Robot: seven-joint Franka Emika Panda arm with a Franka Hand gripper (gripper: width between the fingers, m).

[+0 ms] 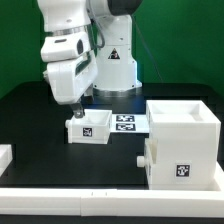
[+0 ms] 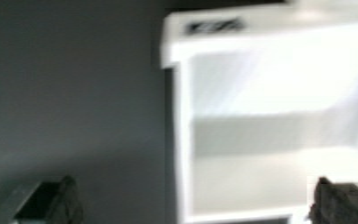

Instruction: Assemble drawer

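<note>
A small white open-top tray [image 1: 88, 128] with a tag on its front lies on the black table, left of the middle in the exterior view. My gripper [image 1: 74, 111] hangs just above its left end, open and empty. In the wrist view the tray [image 2: 274, 100] fills one side, and my gripper [image 2: 197, 203] straddles one of its side walls. One fingertip [image 2: 48, 200] is over bare table, the other [image 2: 345, 200] over the tray's inside. The large cube-shaped casing [image 1: 185, 140] stands at the exterior view's right, opening upward. A knobbed panel [image 1: 146, 158] shows low on its left side.
The marker board [image 1: 126, 122] lies flat right of the tray, between it and the large casing. A white rail [image 1: 100, 195] runs along the front table edge. A white piece [image 1: 5, 155] shows at the exterior view's left edge.
</note>
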